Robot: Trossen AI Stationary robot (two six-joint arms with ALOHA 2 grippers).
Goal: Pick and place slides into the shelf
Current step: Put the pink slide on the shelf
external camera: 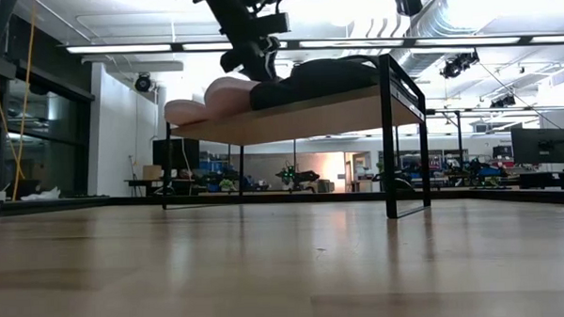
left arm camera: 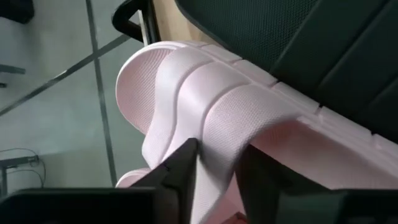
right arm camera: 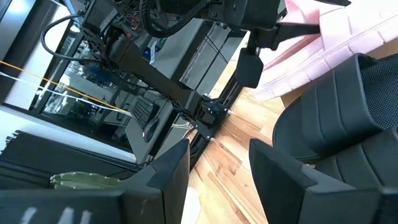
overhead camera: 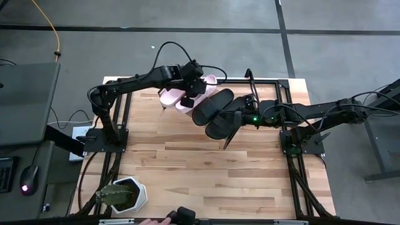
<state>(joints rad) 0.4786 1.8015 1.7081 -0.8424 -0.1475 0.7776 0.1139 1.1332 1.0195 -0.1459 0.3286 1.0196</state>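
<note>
A: Far left of the overhead frame?
B: A mouse glowing red; a cactus pot at lower left. No readable writing or brand anywhere.
A: The left gripper?
B: Upper centre, over the pink slides on the shelf. Its fingers straddle a pink strap, parted a little; whether they grip it, I cannot tell.
A: To the right?
B: Two black slides lie beside the pink ones at centre. The right gripper sits at the lower black slide, fingers apart, nothing between them.
</note>
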